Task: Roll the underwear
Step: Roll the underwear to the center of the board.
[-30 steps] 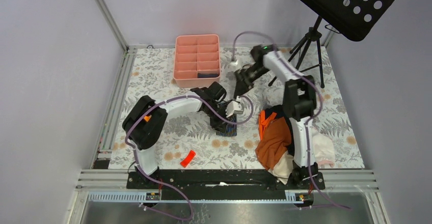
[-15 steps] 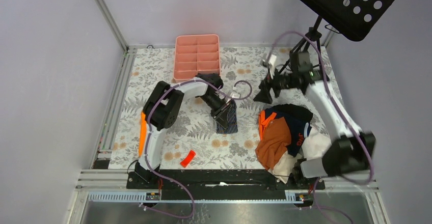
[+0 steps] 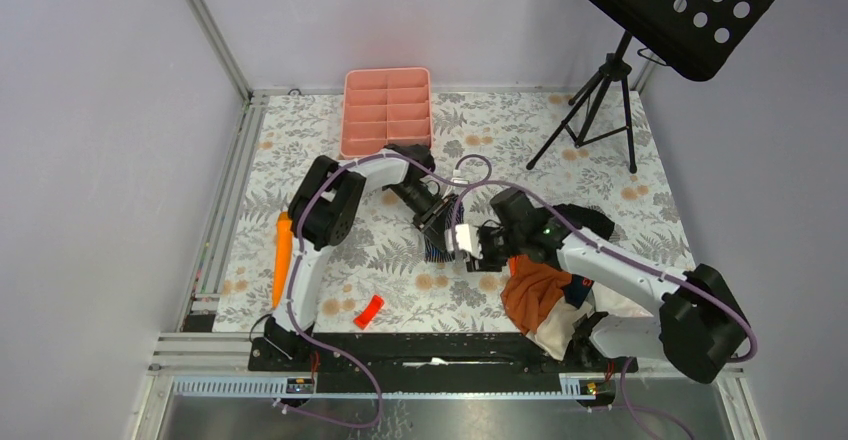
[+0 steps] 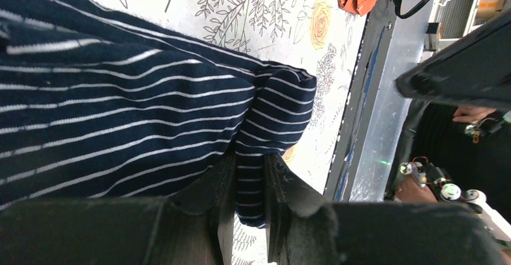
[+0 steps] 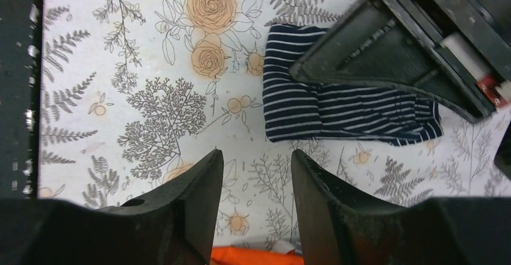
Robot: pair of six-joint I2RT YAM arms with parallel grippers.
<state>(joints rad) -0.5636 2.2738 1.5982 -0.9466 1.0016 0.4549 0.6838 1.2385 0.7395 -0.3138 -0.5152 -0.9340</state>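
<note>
The single clothes pile (image 3: 532,290), orange on top, lies half hidden under the right arm (image 3: 620,270), its dark pieces indistinct. One striped underwear (image 5: 301,108) lies on the floral mat (image 5: 150,66) beside it, partly covered by the left gripper (image 4: 248,177), which pinches a fold. The right gripper (image 5: 256,162) hovers near, fingers spread, empty.

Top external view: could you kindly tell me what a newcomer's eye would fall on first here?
First, the navy white-striped cloth briefs at the middle of the floral table, pinched by the jaws of the left gripper, with the right gripper hovering open beside them. Next, the heap of orange and white garments at the near right, and the pink plastic compartment tray at the far edge.
</note>
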